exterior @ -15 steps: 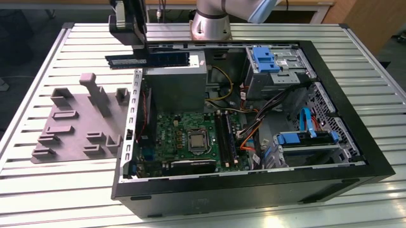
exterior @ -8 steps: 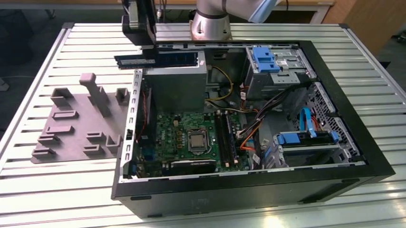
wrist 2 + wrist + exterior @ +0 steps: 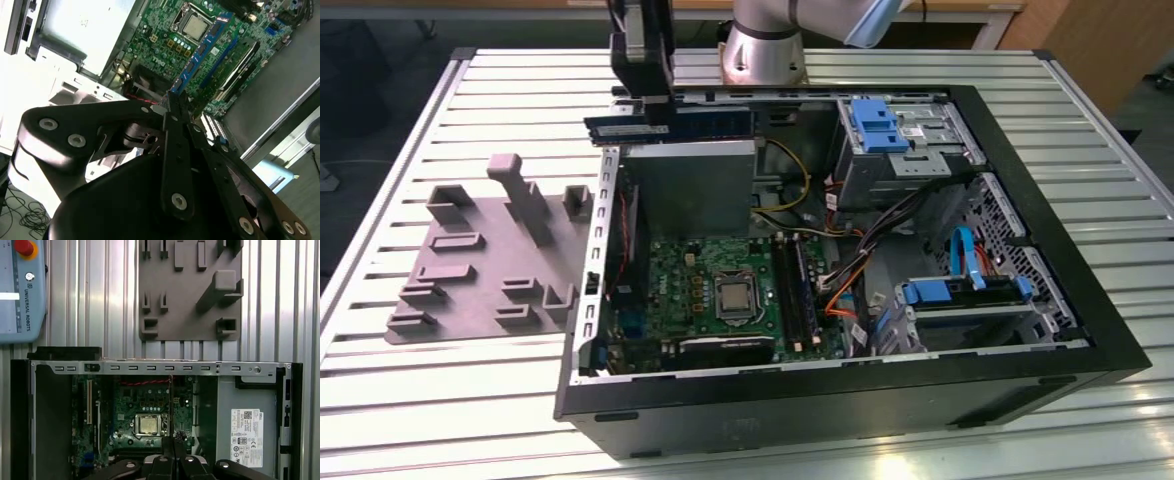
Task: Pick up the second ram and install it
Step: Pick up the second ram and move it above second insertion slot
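The gripper [image 3: 644,122] pinched the second ram [image 3: 714,122] over the open case [image 3: 854,400], which held a motherboard [image 3: 680,280] and a grey box [image 3: 691,185]. The grey box bore a white label [image 3: 246,430].

ribbed metal table [image 3: 440,400], open computer case [image 3: 854,405], grey holder plate [image 3: 467,295]

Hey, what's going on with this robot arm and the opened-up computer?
The arm's tool is shut on a RAM stick and holds it in the air over the open computer case, near the grey power supply box. The stick is not yet seated: the black memory slots on the green motherboard lie lower down inside the case, apart from it.
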Controlling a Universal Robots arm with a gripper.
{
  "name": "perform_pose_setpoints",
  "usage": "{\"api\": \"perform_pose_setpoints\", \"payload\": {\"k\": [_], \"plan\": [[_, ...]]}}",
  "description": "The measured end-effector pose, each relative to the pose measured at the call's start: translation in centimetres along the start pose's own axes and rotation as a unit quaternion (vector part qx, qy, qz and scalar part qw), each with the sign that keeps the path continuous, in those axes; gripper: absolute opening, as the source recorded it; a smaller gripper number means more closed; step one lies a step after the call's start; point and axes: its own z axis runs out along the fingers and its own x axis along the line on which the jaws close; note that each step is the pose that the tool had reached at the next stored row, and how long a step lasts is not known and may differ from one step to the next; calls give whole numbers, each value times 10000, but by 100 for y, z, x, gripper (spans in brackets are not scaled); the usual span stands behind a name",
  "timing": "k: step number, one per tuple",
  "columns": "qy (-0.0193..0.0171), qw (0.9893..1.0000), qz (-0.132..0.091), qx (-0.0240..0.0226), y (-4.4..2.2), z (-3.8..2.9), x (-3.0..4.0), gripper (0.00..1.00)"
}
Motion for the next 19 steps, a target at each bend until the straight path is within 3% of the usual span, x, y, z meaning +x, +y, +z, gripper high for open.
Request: {"api": "perform_pose_setpoints", "payload": {"k": [9, 19], "plan": [[0, 10000, 0, 0, -180, 19, -1, 11], [0, 10000, 0, 0, -302, 56, 0, 11]]}}
